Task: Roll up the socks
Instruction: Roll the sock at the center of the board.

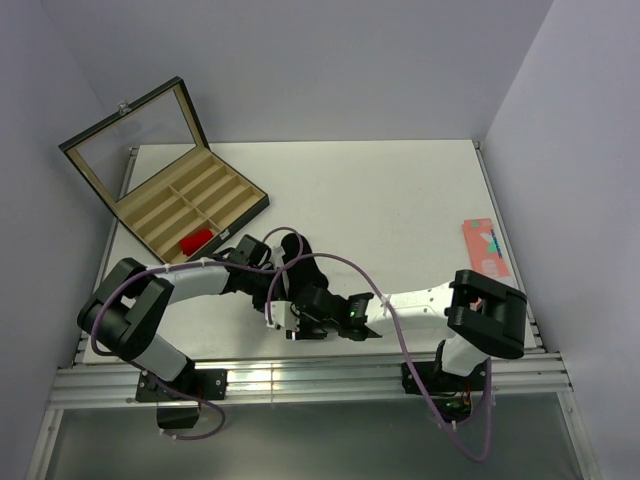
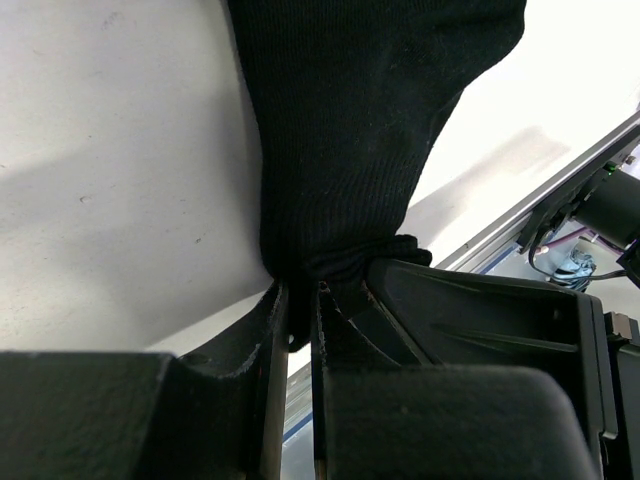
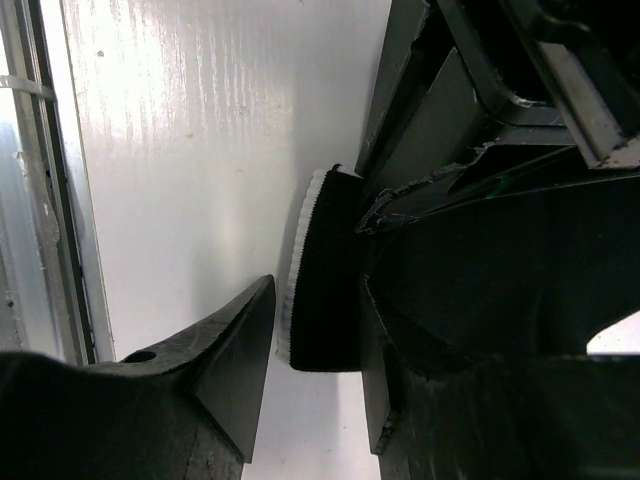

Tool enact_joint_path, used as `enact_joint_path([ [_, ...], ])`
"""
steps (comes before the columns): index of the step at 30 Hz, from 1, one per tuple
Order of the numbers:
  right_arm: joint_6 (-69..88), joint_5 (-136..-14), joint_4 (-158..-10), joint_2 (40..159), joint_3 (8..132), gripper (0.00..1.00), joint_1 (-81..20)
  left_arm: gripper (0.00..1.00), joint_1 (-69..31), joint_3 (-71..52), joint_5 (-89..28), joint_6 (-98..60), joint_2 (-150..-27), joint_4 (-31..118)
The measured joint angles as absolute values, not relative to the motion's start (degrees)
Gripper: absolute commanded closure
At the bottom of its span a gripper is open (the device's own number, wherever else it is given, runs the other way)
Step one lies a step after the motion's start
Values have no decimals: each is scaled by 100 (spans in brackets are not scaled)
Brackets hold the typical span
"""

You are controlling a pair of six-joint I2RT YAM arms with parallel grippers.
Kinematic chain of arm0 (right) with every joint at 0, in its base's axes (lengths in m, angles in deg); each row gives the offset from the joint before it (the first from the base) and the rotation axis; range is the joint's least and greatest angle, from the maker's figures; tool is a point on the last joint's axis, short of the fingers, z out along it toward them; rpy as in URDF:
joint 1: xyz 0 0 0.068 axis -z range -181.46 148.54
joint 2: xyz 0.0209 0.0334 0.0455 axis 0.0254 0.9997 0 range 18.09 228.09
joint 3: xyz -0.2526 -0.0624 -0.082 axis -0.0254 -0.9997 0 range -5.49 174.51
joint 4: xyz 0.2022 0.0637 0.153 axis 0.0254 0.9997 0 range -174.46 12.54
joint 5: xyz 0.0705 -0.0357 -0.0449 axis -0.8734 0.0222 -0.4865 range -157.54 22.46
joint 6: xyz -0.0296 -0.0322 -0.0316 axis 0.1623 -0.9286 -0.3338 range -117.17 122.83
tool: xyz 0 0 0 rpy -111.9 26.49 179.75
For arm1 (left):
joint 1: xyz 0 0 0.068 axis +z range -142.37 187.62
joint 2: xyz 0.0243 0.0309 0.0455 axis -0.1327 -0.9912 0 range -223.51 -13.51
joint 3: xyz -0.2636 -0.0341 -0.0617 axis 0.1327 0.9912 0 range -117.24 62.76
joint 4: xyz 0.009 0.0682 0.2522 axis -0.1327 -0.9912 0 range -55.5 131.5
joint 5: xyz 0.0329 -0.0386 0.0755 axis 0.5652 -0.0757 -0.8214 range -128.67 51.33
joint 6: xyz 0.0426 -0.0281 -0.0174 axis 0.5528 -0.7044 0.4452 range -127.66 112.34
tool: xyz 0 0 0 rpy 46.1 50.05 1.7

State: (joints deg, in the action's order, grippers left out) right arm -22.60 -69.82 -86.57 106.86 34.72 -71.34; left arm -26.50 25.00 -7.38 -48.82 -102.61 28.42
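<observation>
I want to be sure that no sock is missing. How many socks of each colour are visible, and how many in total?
Black sock: 1
Red sock: 1
Salmon-pink sock: 1
Total: 3

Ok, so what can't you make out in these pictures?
Left wrist view: the black fabric sock, pinched by the left gripper, runs off the top edge.
Right wrist view: dark housing covers one side of the right gripper; whether it grips the sock's white-edged cuff is unclear.
Top view: the grippers hide part of the black sock; the red fabric sock in the tan compartment box is too small for detail.
</observation>
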Motion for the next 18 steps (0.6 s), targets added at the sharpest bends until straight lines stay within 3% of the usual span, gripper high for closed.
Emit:
enact_joint_path([
  [4, -2266, -6936, -8675, 10712, 3481, 66, -7134, 100, -2646, 2500, -725, -4880, -10261, 2840],
  [18, -2067, -7697, -8229, 10726, 3763, 75, -6614, 91, -2631, 2513, -710, -5202, -10163, 2879],
])
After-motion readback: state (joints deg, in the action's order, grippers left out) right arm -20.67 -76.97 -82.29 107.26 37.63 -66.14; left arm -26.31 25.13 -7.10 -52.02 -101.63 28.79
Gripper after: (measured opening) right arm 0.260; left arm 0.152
